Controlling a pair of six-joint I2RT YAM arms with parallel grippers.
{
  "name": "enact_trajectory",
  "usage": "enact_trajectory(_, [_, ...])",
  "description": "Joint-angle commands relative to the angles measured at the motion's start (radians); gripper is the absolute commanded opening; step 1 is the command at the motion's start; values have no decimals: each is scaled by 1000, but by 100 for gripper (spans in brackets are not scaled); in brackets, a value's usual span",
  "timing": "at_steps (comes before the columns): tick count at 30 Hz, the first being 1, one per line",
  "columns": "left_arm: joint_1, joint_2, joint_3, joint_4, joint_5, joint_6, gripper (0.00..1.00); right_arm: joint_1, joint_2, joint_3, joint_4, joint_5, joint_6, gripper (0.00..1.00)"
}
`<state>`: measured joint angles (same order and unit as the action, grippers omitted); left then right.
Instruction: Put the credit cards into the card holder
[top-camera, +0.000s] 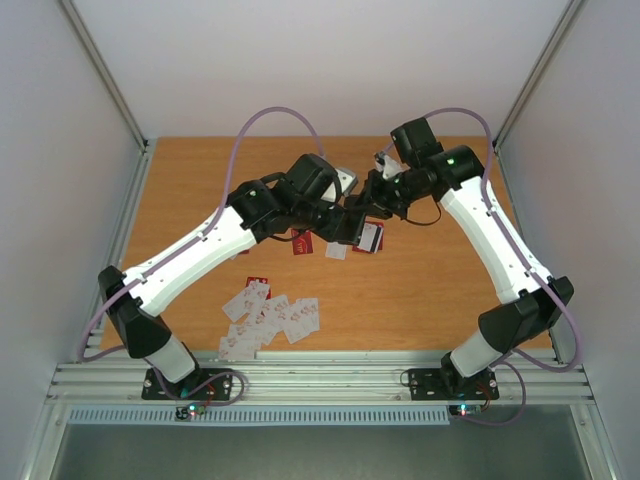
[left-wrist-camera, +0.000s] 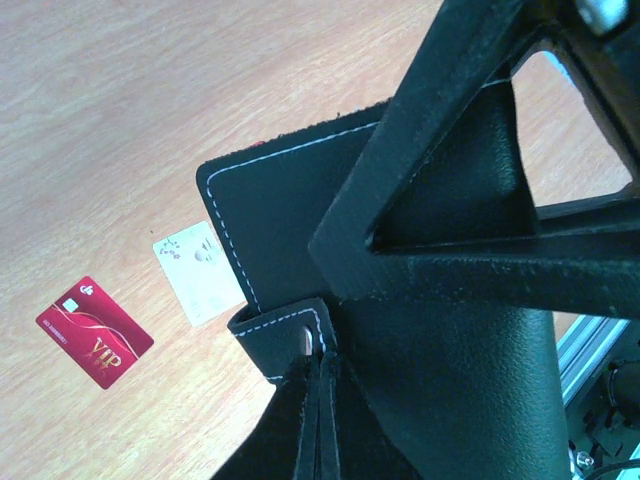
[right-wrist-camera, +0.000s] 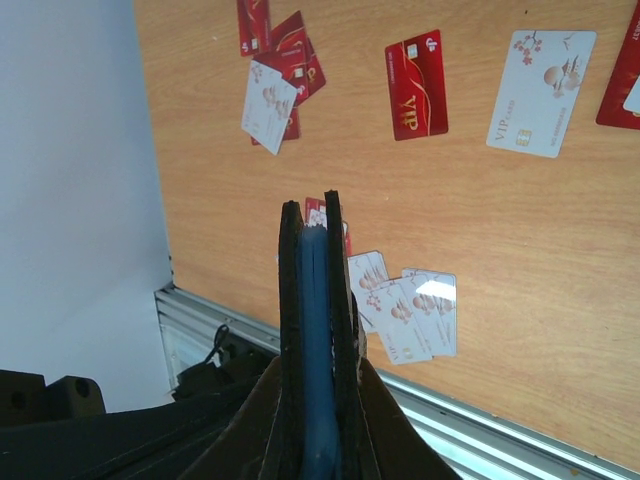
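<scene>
Bent inward, left arm and right arm meet over mid tabletop. The right claw grips card holder edge-up. The left claw is closed at its corner.

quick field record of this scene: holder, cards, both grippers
holder: black, white stitching, held above the table
right gripper: shut on holder, seen edge-on
left gripper: shut, at holder's stitched edge
cards: loose on table, most near left arm's base, a few below holder
cards in holder: cannot tell
</scene>
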<state>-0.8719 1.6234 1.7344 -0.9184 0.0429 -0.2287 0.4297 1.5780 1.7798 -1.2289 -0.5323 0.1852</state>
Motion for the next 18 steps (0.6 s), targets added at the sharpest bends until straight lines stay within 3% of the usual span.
enact_trajectory(1, [10,-21,-27,38,-46,-40,0,21,2,66,-40,-110,-4,1])
enact_trajectory(12, [22,-76,-69,43,-133,-86,0,21,9,90,-54,-131,-41,1])
enact_trajectory(18, [116,-134,-116,42,-127,-173,0,21,-10,83,-59,-123,-46,1])
